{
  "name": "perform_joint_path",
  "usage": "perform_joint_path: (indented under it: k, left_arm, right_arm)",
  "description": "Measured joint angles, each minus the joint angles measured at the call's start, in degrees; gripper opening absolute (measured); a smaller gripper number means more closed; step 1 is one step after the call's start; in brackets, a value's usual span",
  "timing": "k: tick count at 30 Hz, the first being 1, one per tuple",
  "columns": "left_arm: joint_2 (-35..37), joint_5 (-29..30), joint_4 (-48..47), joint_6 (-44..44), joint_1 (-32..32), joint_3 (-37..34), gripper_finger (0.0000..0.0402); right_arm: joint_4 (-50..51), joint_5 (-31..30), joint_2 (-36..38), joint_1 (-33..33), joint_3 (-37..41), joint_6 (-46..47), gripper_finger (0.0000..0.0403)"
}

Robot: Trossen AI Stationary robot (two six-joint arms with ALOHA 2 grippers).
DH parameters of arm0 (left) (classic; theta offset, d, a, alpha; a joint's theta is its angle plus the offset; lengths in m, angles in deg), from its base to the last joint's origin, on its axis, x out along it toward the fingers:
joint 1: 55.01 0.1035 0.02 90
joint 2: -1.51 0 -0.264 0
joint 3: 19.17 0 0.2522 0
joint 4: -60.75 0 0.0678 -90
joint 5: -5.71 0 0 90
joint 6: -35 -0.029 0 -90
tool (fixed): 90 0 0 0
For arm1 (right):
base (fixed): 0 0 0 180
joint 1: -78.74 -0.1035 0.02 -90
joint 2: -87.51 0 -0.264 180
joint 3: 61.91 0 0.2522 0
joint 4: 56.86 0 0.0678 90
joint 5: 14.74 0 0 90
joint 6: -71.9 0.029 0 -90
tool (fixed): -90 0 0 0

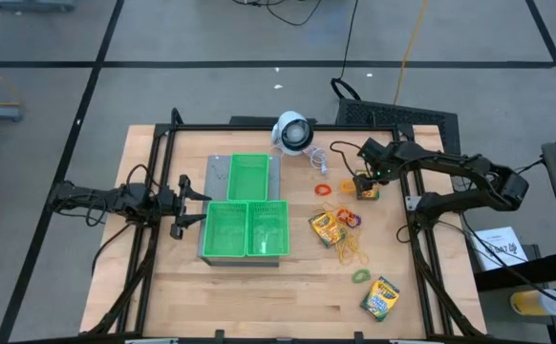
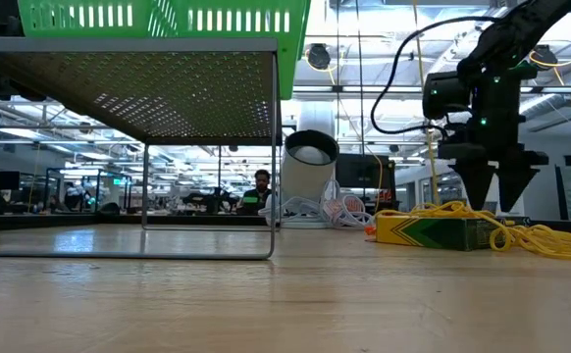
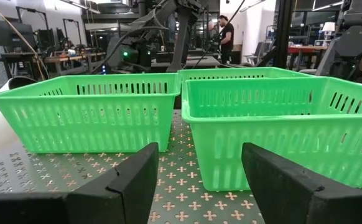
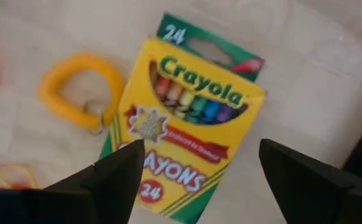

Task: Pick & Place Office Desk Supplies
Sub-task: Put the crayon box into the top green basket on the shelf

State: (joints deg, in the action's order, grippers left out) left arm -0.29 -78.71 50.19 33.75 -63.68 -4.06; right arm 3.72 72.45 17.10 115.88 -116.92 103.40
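from above, the right pincer (image 1: pixel 366 182) is hanging over a crayon box (image 1: pixel 367 190) at the worktop's (image 1: pixel 259 296) far right; two more boxes (image 1: pixel 325 227) (image 1: pixel 380 297) and rubber bands (image 1: pixel 351 250) are lying nearer. the left pincer (image 1: pixel 184 204) is waiting beside the green trays (image 1: pixel 247 218). at worktop level, the right pincer (image 2: pixel 495 188) is pointing down, spread. the left wrist camera is showing its fingers (image 3: pixel 116 186) apart, gripping nothing. the right wrist camera is showing fingers (image 4: pixel 116 177) straddling the box (image 4: pixel 190 118) without touching it.
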Motion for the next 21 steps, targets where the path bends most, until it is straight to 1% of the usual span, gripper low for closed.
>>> perform_joint_path:
  k: [3, 7, 14, 17, 21]
  left_arm:
    - [0.0, 0.0, 0.0, 0.0, 0.0, 0.0, 0.0241]
    - [0.0, 0.0, 0.0, 0.0, -0.01, 0.0, 0.0241]
    - [0.0, 0.0, 0.0, 0.01, -0.01, 0.0, 0.0241]
    - [0.0, 0.0, 0.0, 0.0, -0.01, 0.0, 0.0241]
    - [0.0, 0.0, 0.0, 0.0, 0.0, 0.0, 0.0241]
  right_arm:
    - [-1.29, 0.19, 0.0, 0.0, 0.0, 2.49, 0.0323]
    - [-3.96, 2.46, 0.0, -0.09, 0.36, 6.02, 0.0336]
    - [-9.47, 2.81, 0.3, -0.11, 5.38, 10.32, 0.0355]
    - [-10.67, 3.49, 0.22, -0.11, 6.85, 11.31, 0.036]
    - [-9.96, 4.17, 0.15, -0.09, 6.87, 12.63, 0.0361]
